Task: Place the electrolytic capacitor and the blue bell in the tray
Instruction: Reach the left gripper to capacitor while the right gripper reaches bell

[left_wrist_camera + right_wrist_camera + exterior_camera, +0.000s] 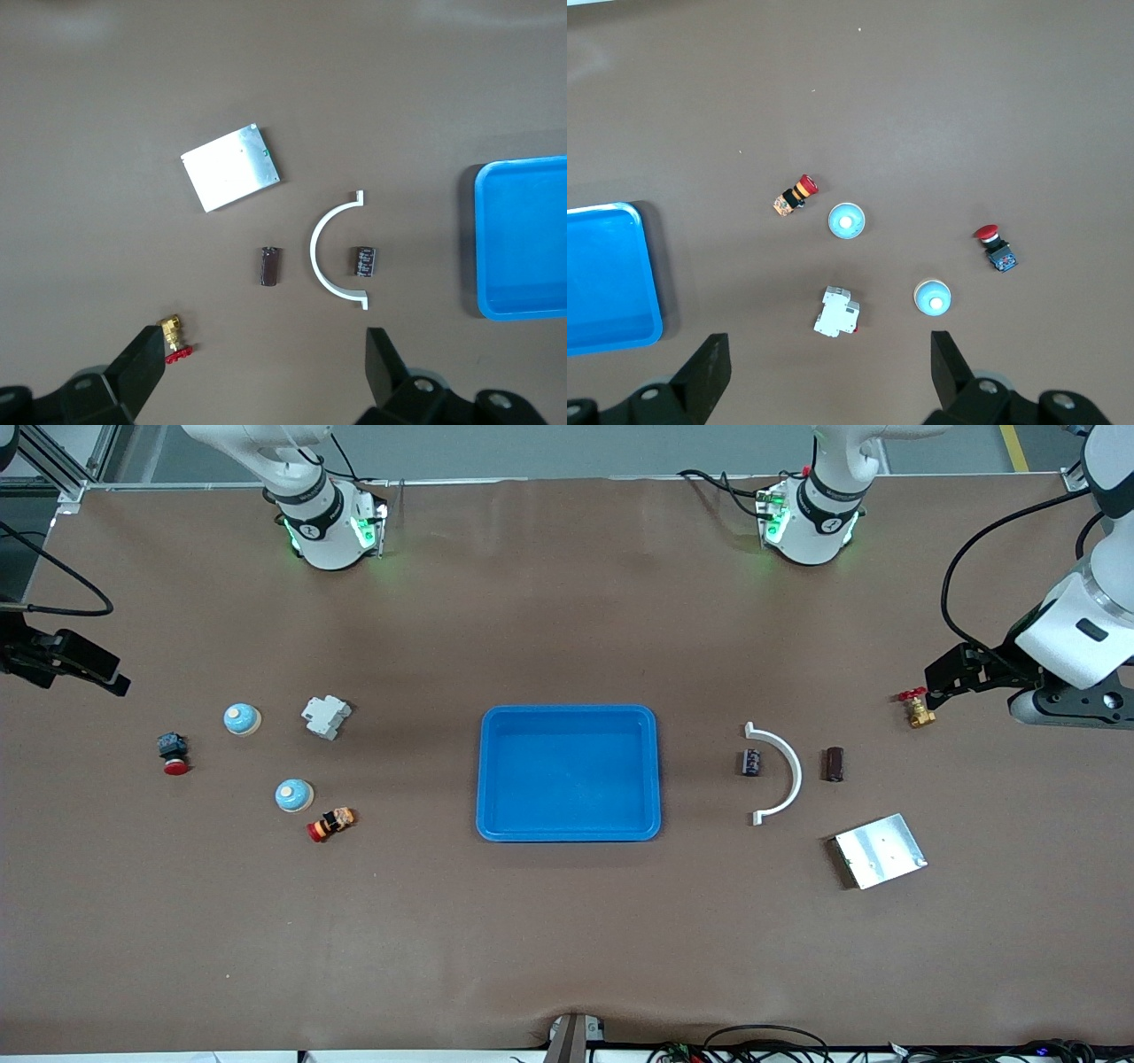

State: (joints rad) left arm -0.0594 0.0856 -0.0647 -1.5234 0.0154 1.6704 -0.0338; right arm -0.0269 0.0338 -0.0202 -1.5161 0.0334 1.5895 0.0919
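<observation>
The blue tray (481, 772) lies mid-table and holds nothing; its rim shows in both wrist views (483, 239) (648, 266). A black electrolytic capacitor (751, 762) (364, 262) lies inside a white arc, and a dark brown one (834, 764) (268, 266) lies just outside it. Two blue bells sit toward the right arm's end, one (241, 718) (932, 297) farther from the front camera than the other (293, 794) (847, 220). My left gripper (943, 682) (266, 363) hangs open over the brass valve. My right gripper (111, 673) (828, 367) hangs open over its table end.
A white arc (780, 775), a silver plate (880, 851) and a brass valve with a red handle (917, 708) lie toward the left arm's end. A white breaker (326, 716), a red push button (174, 753) and an orange-and-red button (331, 824) lie by the bells.
</observation>
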